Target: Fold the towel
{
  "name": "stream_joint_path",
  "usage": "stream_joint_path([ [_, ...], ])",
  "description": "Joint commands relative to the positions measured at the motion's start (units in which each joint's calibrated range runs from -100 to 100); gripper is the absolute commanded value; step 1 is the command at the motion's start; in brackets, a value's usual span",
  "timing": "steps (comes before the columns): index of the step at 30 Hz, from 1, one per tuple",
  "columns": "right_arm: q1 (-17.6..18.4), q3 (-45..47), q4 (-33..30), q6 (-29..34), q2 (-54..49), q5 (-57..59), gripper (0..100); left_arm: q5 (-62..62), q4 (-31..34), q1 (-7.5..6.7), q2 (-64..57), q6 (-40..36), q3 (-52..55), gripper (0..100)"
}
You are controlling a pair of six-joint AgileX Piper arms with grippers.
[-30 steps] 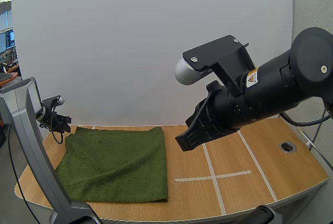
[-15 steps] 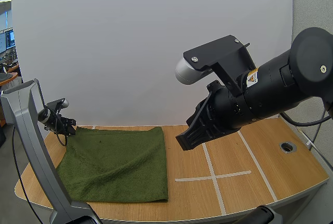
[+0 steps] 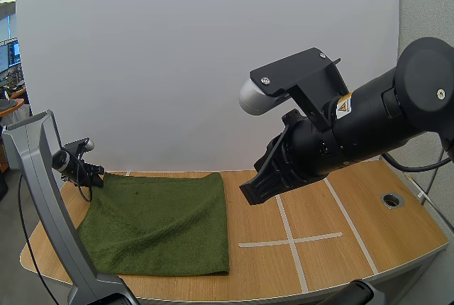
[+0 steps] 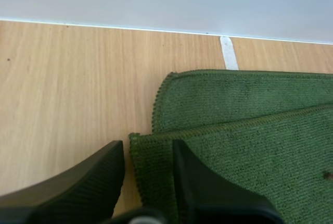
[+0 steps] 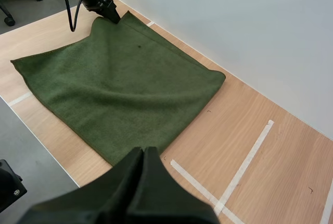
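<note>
Green towel [image 3: 159, 223] doubled flat on the surface [image 3: 355, 206], just left of the tape cross [image 3: 292, 240]. Left claw [image 4: 148, 151] parted astride the corner farthest from the cross, not yet pinching. Right claw [image 5: 143, 153] closed, empty, raised near the cross. Likely soft, light, limp; best pinched through both layers there.

Matt green cloth on a smooth, pale wood worktop

The towel [image 3: 159, 220] is green cloth with a soft, nappy, matt pile and a finely stitched hem. The worktop [image 3: 355, 213] looks like light wood grain, smooth with a faint sheen, crossed by strips of pale matt tape [image 3: 291, 241]. The left jaws are black, matt and finely ribbed. The right arm's casing [image 3: 369, 128] is smooth black with a soft gloss, and the left arm's link [image 3: 53, 206] is satin grey.
</note>
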Motion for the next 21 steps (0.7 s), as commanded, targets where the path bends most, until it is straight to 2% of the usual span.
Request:
stream_joint_path([
  [1,-0.20,0.08,0.25,-0.53,-0.31,0.00,0,2.96,-0.95,-0.20,0.04,0.11,-0.40,51],
  [15,-0.20,0.08,0.25,-0.53,-0.31,0.00,0,2.91,-1.28,-0.20,0.04,0.11,-0.40,50],
  [17,-0.20,0.08,0.25,-0.53,-0.31,0.00,0,2.91,-1.28,-0.20,0.04,0.01,-0.40,44],
  [20,-0.20,0.08,0.25,-0.53,-0.31,0.00,0,2.91,-1.28,-0.20,0.04,-0.10,-0.54,18],
  [21,-0.20,0.08,0.25,-0.53,-0.31,0.00,0,2.91,-1.28,-0.20,-0.09,-0.23,-0.64,13],
])
